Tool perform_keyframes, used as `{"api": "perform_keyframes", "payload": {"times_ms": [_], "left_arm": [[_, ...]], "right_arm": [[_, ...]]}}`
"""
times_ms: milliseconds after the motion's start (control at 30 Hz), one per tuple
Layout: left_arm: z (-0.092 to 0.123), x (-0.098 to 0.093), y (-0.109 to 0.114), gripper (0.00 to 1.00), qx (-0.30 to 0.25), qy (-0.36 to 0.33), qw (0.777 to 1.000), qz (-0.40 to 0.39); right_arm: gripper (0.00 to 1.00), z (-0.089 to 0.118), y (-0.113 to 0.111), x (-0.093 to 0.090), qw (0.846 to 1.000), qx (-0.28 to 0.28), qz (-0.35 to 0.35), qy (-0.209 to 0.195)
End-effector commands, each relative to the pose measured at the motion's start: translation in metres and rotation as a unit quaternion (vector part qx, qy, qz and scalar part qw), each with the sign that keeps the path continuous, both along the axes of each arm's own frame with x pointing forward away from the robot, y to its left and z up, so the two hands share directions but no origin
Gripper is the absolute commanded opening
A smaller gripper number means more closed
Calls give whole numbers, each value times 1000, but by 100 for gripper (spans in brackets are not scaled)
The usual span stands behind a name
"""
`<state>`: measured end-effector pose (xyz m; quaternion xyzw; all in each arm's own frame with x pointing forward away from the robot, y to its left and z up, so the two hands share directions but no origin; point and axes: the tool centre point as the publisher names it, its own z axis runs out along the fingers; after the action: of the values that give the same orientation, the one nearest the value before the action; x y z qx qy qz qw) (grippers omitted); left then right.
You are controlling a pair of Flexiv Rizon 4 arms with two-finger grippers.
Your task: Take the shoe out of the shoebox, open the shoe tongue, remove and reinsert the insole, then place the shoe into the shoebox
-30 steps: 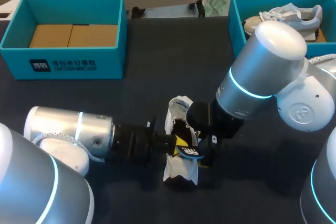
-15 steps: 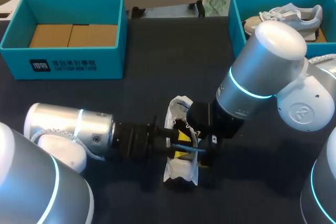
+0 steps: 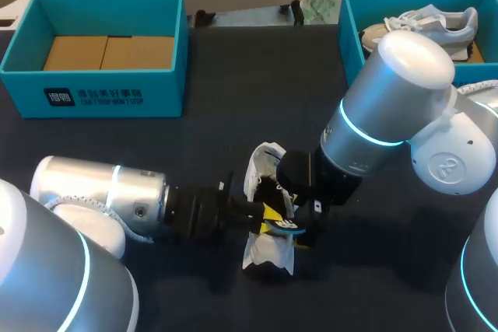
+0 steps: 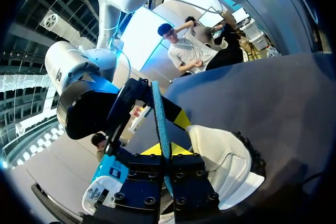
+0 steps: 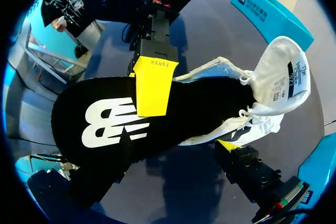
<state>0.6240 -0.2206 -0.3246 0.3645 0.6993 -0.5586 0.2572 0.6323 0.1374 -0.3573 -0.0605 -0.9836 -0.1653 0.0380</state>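
Left tool [image 4: 165, 150] is clamped on the black insole [image 5: 131, 124] over the white shoe [image 3: 268, 253] toward the surface's [image 3: 233, 114] near edge, while the right tool [image 3: 303, 227] at the shoe is open.

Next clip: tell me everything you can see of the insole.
The insole is a flat, foot-shaped pad, black and fabric-like on top with a white logo, and blue along its thin edge. The left gripper is shut on it, with one yellow fingertip pressed on its top face. Most of it is out of the white shoe. One end reaches into the opening under the raised tongue.
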Motion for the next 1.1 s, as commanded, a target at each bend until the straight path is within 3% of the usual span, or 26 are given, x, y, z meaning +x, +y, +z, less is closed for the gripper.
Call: {"api": "perform_keyframes", "payload": {"times_ms": [33,467,833,867,933,1000,1100], "left_arm": [[-1,-4,-5,0,8,-11,1000,8],[-39,31,4,0,32,-9,999,25],[-33,28,6,0,27,3,1000,14],[-31,26,7,18,26,2,1000,13],[-26,23,8,36,21,5,1000,9],[-21,20,8,43,17,5,1000,8],[-14,15,8,42,9,3,1000,3]], "right_arm": [[100,-1,1,-1,1000,0,0,-1],[100,-1,1,-1,1000,0,0,-1],[100,-1,1,-1,1000,0,0,-1],[100,-1,1,-1,1000,0,0,-1],[100,-1,1,-1,1000,0,0,-1],[100,-1,1,-1,1000,0,0,-1],[100,-1,1,-1,1000,0,0,-1]]}}
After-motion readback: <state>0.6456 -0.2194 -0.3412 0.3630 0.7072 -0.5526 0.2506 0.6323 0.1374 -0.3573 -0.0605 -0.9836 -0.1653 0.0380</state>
